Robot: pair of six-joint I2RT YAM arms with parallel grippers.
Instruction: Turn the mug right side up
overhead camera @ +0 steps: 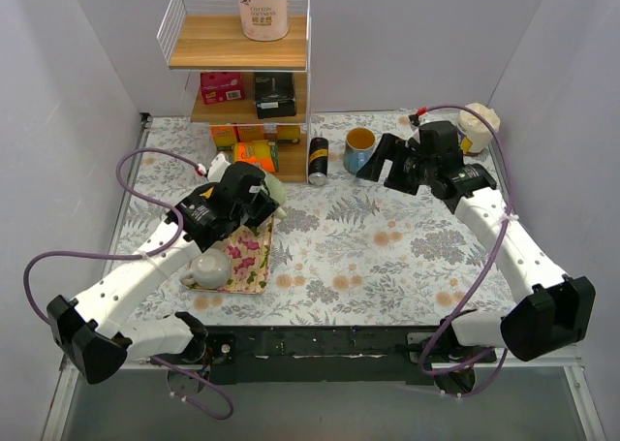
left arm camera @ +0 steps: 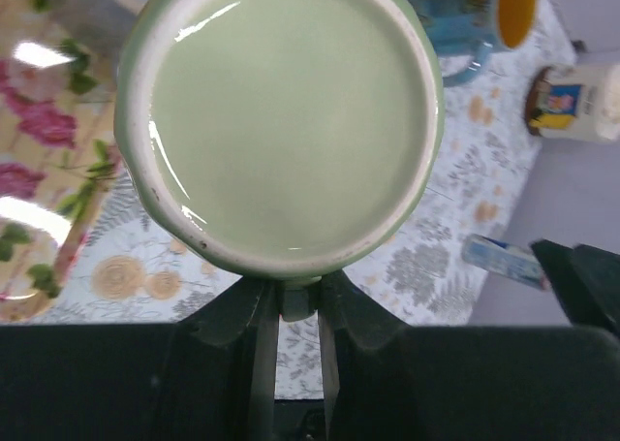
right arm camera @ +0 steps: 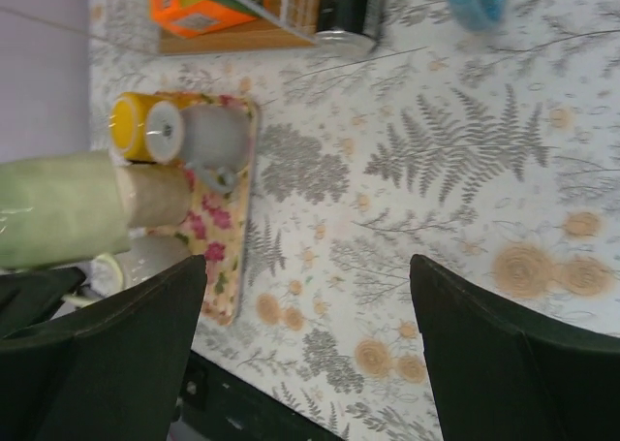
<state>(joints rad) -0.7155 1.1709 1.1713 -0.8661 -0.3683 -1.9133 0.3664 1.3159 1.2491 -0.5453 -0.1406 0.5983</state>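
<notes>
My left gripper (left arm camera: 297, 303) is shut on the handle of a pale green mug (left arm camera: 286, 111). The mug's flat base faces the left wrist camera. From above, the left gripper (overhead camera: 254, 197) holds the green mug (overhead camera: 274, 191) over the far end of the floral tray (overhead camera: 256, 268). In the right wrist view the green mug (right arm camera: 56, 208) shows side-on at the left edge. My right gripper (overhead camera: 386, 162) is open and empty, next to a blue mug with a yellow inside (overhead camera: 360, 148). In its own view the right gripper (right arm camera: 308, 267) is over bare tablecloth.
The tray holds a white cup (overhead camera: 206, 267), a yellow mug (right arm camera: 131, 126), a grey mug (right arm camera: 208, 136) and a beige cup (right arm camera: 155, 197). A wire shelf (overhead camera: 242, 53) stands at the back, a black can (overhead camera: 318, 160) beside it. A white container (overhead camera: 478, 126) sits back right.
</notes>
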